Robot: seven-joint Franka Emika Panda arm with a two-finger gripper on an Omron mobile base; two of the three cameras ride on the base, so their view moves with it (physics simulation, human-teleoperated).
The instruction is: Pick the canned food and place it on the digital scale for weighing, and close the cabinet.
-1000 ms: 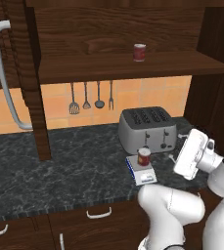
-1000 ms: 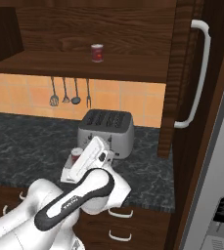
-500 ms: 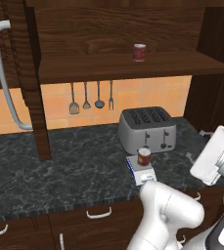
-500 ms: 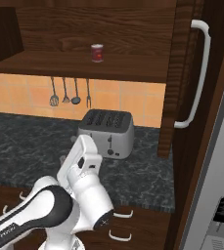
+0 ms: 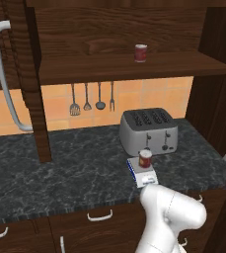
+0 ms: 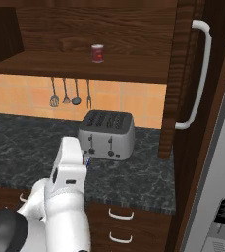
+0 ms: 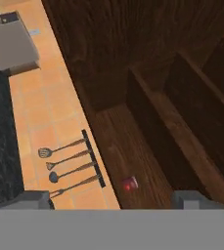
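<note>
Standing wide open and empty, the gripper (image 7: 111,197) shows its two finger tips far apart at the bottom of the hand view, touching nothing. That rolled view looks along the tiled wall at the hanging utensils (image 7: 67,166) and at a red can (image 7: 130,183) on the cabinet shelf; a grey box-shaped object sits at its upper left. Nearest in the left base view, the canned food (image 5: 145,159) stands upright on the digital scale (image 5: 142,172), just in front of the toaster. In the right base view the arm's white forearm (image 6: 69,167) covers that spot, leaving only a blue sliver of the scale visible. The arm is folded low, its hand swung out to the right. Beyond, the cabinet (image 5: 134,37) stands open, its doors swung out.
</note>
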